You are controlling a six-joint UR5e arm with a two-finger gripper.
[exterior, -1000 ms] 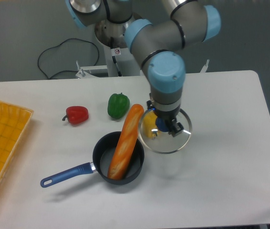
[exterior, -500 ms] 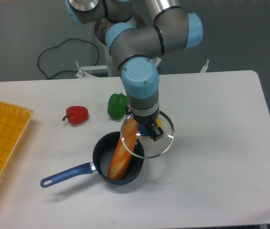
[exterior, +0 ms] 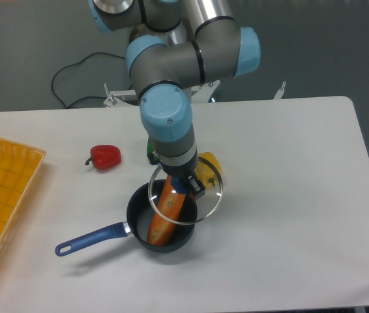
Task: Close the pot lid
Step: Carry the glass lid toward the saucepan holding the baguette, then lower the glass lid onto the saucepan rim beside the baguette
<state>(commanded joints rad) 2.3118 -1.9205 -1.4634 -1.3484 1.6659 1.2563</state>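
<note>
Above the pot [exterior: 162, 215], the hand [exterior: 183, 186] grips the lid [exterior: 186, 192] by its blue knob, holding it aloft and offset toward the pot's far-right rim. To finish well, the arm should centre the lid over the rim before lowering. A long orange loaf [exterior: 165, 212] leans out of the pot, so the lid will likely rest tilted on it; descent should be slow.

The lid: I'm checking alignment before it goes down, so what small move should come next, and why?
Probably a short shift toward the pot's handle side before lowering. The gripper holds the lid by its knob above the pot, but the lid overhangs the rim on the side away from the handle. The baguette leaning out of the pot may keep the lid from seating flat.
</note>
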